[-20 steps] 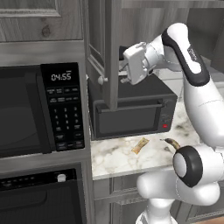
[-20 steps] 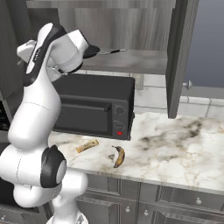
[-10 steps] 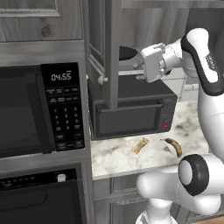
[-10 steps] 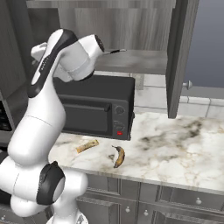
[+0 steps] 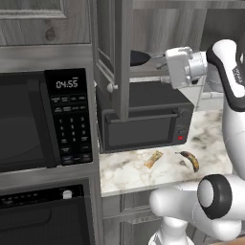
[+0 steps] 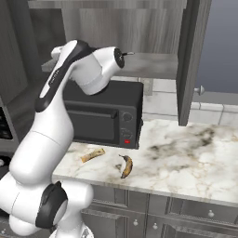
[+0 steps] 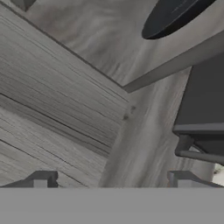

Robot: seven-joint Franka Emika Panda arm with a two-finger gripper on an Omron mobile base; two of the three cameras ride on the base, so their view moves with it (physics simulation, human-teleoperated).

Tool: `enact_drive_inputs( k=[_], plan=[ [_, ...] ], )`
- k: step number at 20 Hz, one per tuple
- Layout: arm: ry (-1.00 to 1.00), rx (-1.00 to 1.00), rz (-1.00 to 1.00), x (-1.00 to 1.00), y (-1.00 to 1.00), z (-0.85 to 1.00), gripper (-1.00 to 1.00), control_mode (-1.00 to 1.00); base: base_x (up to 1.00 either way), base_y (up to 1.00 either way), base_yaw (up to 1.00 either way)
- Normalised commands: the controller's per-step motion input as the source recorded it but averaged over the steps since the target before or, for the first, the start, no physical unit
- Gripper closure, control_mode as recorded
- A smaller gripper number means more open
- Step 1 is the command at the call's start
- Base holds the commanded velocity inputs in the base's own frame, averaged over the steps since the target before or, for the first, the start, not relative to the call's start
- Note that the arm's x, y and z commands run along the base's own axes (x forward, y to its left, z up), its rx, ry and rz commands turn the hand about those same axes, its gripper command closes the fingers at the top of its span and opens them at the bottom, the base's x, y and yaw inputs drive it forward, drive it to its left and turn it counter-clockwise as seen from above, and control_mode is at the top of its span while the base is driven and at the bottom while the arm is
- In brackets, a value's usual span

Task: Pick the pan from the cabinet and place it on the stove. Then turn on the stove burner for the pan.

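Note:
The black pan (image 5: 139,58) sits on the bottom shelf of the open grey cabinet (image 5: 158,24), its thin silver handle (image 5: 157,56) pointing right. My gripper (image 5: 168,66) hovers in front of the handle, at shelf height. In the hand view the two fingertips (image 7: 41,178) stand wide apart with nothing between them, so the gripper (image 7: 111,179) is open. There the pan (image 7: 175,17) lies at the top right, apart from the fingers, over the wood-grain shelf (image 7: 65,100). The handle tip (image 6: 128,54) pokes out beside my wrist. The stove and its burner are out of view.
The cabinet door (image 5: 115,57) hangs open left of the pan, the other door (image 6: 189,60) at the right. A black toaster oven (image 5: 143,119) stands under the shelf. A banana (image 6: 125,166) and a tan bar (image 6: 93,155) lie on the marble counter (image 6: 186,153). A black microwave (image 5: 43,119) is at far left.
My hand has swung right along the cabinet opening, from near the door edge to in front of the pan's handle. The pan has not moved and the jaws stayed open.

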Motion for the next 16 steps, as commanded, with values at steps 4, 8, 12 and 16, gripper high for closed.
enact_drive_inputs(
  k=[4, 8, 12, 16],
  plan=[
    [0.00, 0.06, -0.22, 0.48, -0.46, 0.00, -1.00, -1.00, 0.00, 0.00, 0.00],
    [0.00, 0.06, -0.21, 0.53, -0.46, 0.00, -1.00, -1.00, 0.00, 0.00, 0.00],
    [0.00, 0.06, -0.21, 0.47, -0.48, 0.00, -1.00, -1.00, 0.00, 0.00, 0.00],
    [0.02, 0.04, -0.21, 0.49, -0.46, 0.00, -1.00, -1.00, 0.00, 0.00, 0.00]
  ],
)
